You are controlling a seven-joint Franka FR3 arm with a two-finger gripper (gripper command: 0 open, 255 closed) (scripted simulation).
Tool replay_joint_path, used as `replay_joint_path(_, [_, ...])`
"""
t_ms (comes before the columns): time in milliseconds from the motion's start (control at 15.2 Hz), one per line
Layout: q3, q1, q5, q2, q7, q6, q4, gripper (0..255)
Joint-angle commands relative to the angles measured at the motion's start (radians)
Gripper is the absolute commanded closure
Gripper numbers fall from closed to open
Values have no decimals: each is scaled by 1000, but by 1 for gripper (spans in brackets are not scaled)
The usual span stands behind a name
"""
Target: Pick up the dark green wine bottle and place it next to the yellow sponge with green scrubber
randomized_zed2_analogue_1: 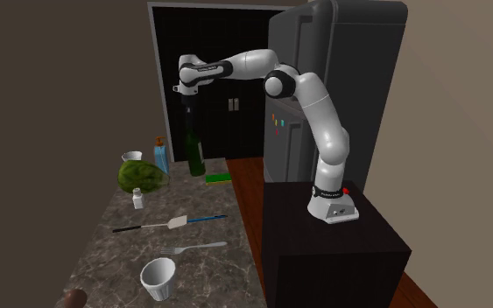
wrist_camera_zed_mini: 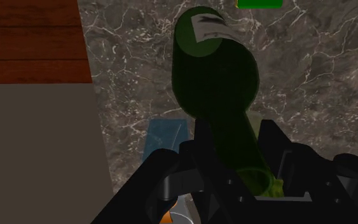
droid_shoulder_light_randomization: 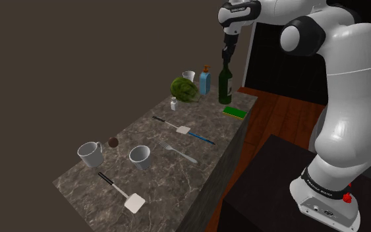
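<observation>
The dark green wine bottle [droid_shoulder_light_randomization: 225,82] [randomized_zed2_analogue_1: 195,156] stands upright near the far end of the marble counter [droid_shoulder_light_randomization: 177,178]. My gripper [droid_shoulder_light_randomization: 227,54] [randomized_zed2_analogue_1: 188,109] comes straight down on it and is shut on its neck. In the wrist view the neck sits between the two black fingers [wrist_camera_zed_mini: 203,137] and the bottle's body [wrist_camera_zed_mini: 215,70] stretches up above them. The yellow sponge with its green scrubber side up [droid_shoulder_light_randomization: 234,112] [randomized_zed2_analogue_1: 219,178] [wrist_camera_zed_mini: 259,3] lies flat on the counter right beside the bottle's base, toward the counter's edge.
A blue soap bottle [droid_shoulder_light_randomization: 205,82], a green leafy head [droid_shoulder_light_randomization: 184,89], a small cup [droid_shoulder_light_randomization: 188,76] and a shaker [droid_shoulder_light_randomization: 174,103] crowd the bottle's other side. Spatulas [droid_shoulder_light_randomization: 180,129], a fork [droid_shoulder_light_randomization: 180,153] and two mugs [droid_shoulder_light_randomization: 140,157] lie nearer. A dark fridge [randomized_zed2_analogue_1: 336,79] stands behind the arm.
</observation>
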Motion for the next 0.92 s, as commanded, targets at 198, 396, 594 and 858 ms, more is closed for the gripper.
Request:
replay_joint_path(198, [0, 0, 0, -1, 0, 4, -3, 255])
replay_joint_path(396, [0, 0, 0, -1, 0, 4, -4, 0])
replay_joint_path(594, [0, 0, 0, -1, 0, 4, -4, 0])
replay_joint_path(858, [-1, -7, -1, 2, 3, -98, 101, 0])
